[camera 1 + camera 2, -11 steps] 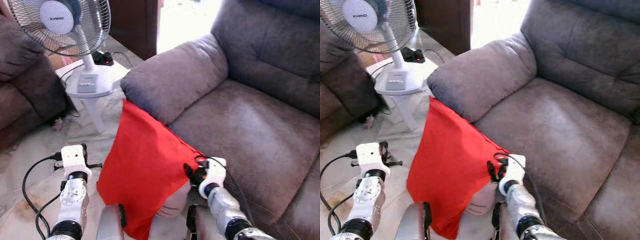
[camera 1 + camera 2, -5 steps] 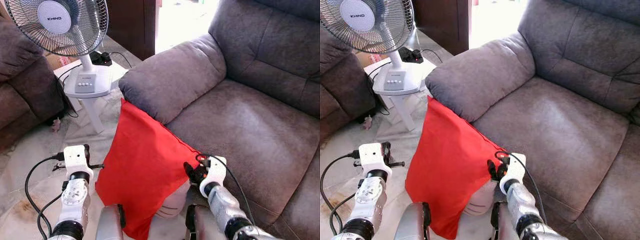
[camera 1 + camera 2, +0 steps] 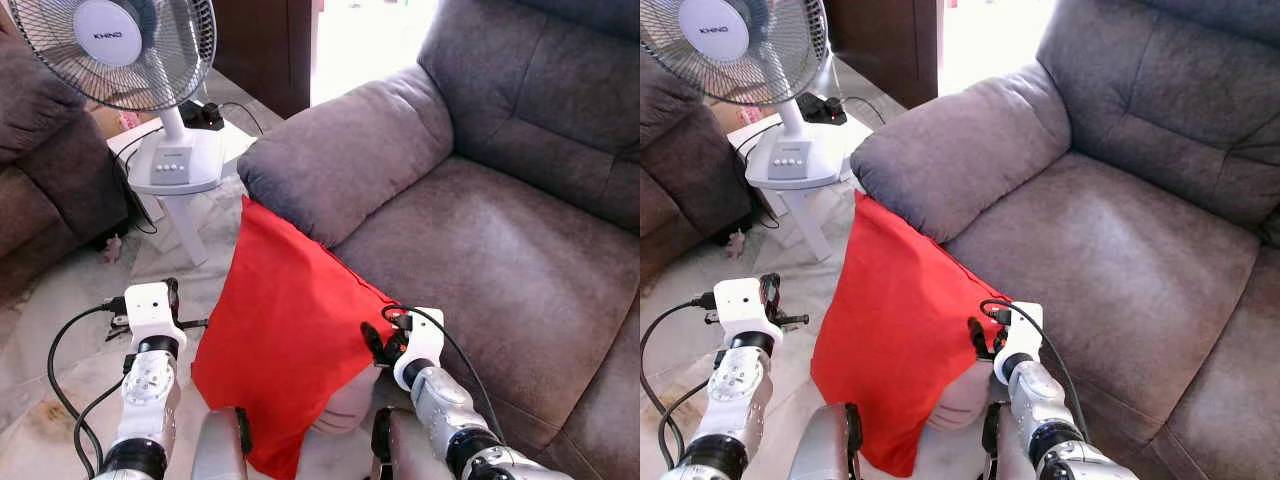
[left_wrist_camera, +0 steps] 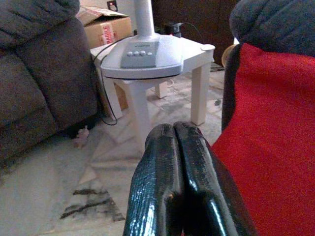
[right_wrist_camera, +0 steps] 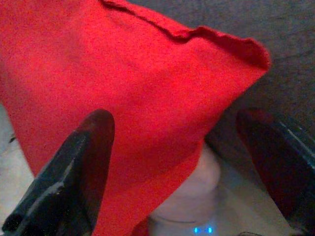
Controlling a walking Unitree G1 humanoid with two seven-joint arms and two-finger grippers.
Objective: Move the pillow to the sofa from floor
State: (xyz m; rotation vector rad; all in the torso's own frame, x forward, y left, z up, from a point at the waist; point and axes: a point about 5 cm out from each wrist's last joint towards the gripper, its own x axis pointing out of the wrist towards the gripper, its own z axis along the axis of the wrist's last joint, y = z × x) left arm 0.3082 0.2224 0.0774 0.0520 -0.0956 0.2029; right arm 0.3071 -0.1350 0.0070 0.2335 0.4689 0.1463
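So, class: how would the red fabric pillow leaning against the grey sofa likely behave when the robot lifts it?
The red fabric pillow would probably sag, since its corner droops and its seam puckers in the right wrist view. It looks light for its size, propped loosely against the grey sofa. The matte cloth probably won't slip between the right gripper jaws.

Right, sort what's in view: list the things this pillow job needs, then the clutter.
For the job:
red pillow
grey sofa
right gripper, open at the pillow's corner
left gripper, shut beside the pillow

Just lying about:
fan
white stool
cardboard box
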